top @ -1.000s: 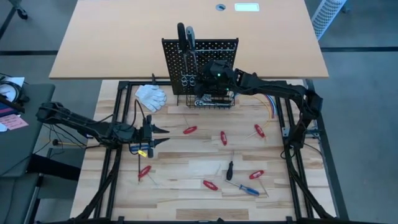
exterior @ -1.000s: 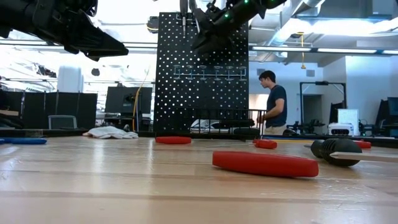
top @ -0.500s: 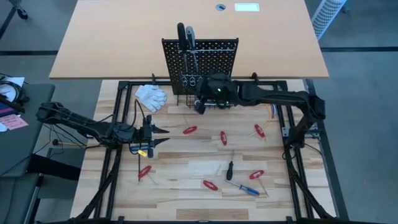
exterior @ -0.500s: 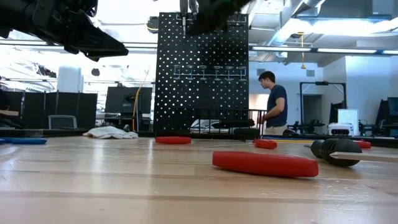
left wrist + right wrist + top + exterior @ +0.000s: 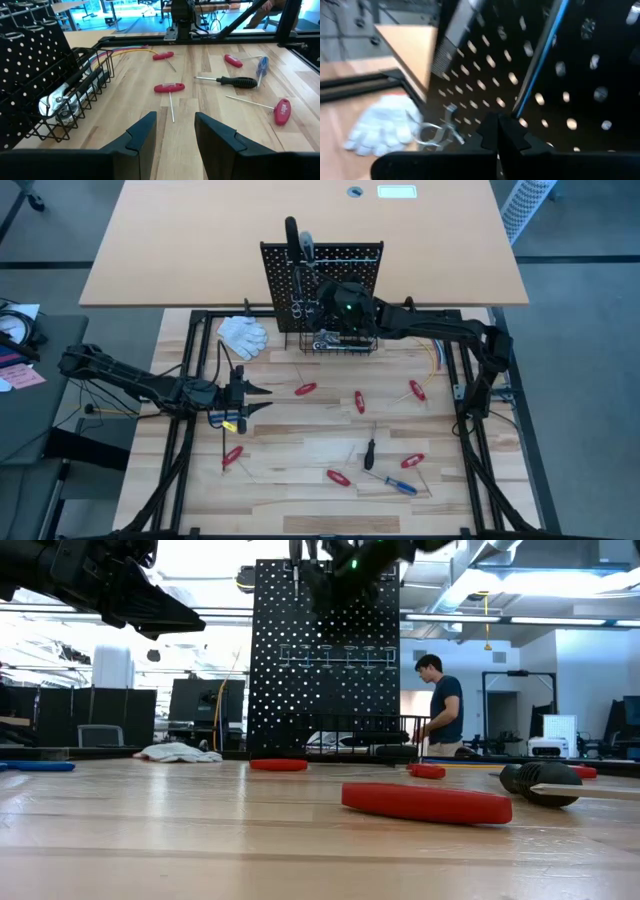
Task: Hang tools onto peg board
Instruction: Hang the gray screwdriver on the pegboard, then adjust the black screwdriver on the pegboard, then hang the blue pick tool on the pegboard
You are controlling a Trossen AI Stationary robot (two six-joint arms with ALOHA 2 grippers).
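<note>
The black peg board (image 5: 322,275) stands upright at the table's far side. A black-handled screwdriver (image 5: 291,230) and a grey-handled one (image 5: 306,246) hang at its top left, and a chrome ratchet wrench (image 5: 54,103) lies in its wire basket (image 5: 345,343). My right gripper (image 5: 320,298) is shut and empty, high up just in front of the board (image 5: 560,75) near a silver ring (image 5: 432,132). My left gripper (image 5: 175,135) waits open at the table's left. Red-handled tools (image 5: 305,389) (image 5: 359,401) (image 5: 416,390), a black-handled screwdriver (image 5: 369,451) and a blue-handled one (image 5: 402,485) lie flat on the table.
White gloves (image 5: 243,333) lie left of the board and coloured cables (image 5: 432,350) curve at its right. More red-handled tools (image 5: 232,455) (image 5: 337,477) (image 5: 412,461) lie toward the near edge. A person (image 5: 438,705) stands in the room behind.
My right gripper rose a little at the board face and shut, rolling its wrist on the way. The grey-handled screwdriver on the board hangs lower than before; the tools on the table have stayed where they were.
</note>
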